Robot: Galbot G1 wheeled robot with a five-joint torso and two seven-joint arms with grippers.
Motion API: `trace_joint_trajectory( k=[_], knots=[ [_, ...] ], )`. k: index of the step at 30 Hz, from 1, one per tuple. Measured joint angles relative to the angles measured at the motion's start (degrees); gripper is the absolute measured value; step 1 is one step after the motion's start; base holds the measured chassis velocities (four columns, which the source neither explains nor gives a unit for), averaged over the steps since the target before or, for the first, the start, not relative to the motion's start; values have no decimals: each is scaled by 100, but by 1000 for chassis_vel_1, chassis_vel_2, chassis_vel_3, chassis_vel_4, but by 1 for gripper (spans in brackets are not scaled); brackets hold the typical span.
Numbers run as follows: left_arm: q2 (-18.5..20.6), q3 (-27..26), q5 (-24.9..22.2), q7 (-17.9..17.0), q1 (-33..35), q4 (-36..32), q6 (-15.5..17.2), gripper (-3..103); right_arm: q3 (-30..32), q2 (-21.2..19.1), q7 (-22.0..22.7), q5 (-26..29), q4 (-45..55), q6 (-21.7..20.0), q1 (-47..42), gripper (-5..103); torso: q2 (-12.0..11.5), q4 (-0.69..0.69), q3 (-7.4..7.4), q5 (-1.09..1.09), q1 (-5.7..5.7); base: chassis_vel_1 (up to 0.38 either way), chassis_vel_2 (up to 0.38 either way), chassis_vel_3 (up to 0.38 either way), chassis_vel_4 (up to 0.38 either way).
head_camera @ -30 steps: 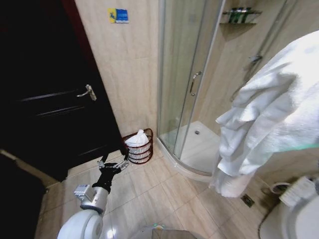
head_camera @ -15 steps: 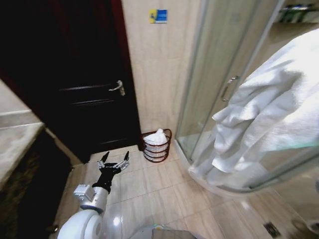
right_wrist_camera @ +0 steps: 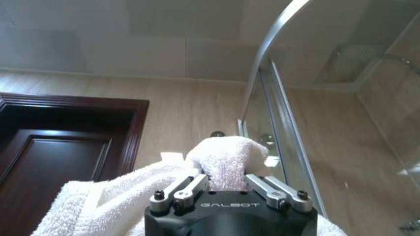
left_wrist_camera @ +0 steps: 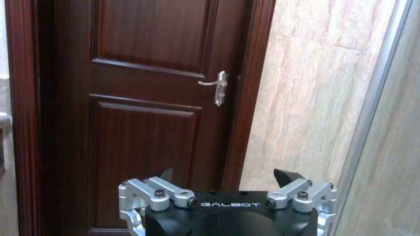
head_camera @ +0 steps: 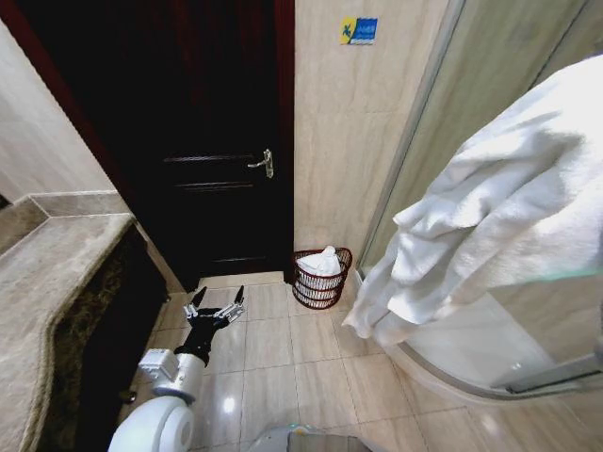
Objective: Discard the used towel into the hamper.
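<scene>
Carry phase, towel (head_camera: pixel 490 226) pinched in clenched right gripper (right_wrist_camera: pixel 226 189), hanging high at 3 o'clock; left gripper (head_camera: pixel 215 306) spread, empty, about door-handle height at 7 o'clock. Best kept raised until directly above hamper (head_camera: pixel 320 280), then released. Hamper at 6 o'clock beside door (head_camera: pixel 188 141), already holding white cloth.

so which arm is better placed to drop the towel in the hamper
Right. The right gripper is already shut on the towel, held high. The left gripper is open and empty, at about door-handle height.
</scene>
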Motion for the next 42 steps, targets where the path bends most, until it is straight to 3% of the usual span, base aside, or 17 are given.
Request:
trace_joint_trajectory(
  k=[42],
  knots=[
    [0,0,0,0,0,0,0,100,76,-2,22,-32,0,413,-56,13,54,0,22,-1,28,0,0,0,0]
  ],
)
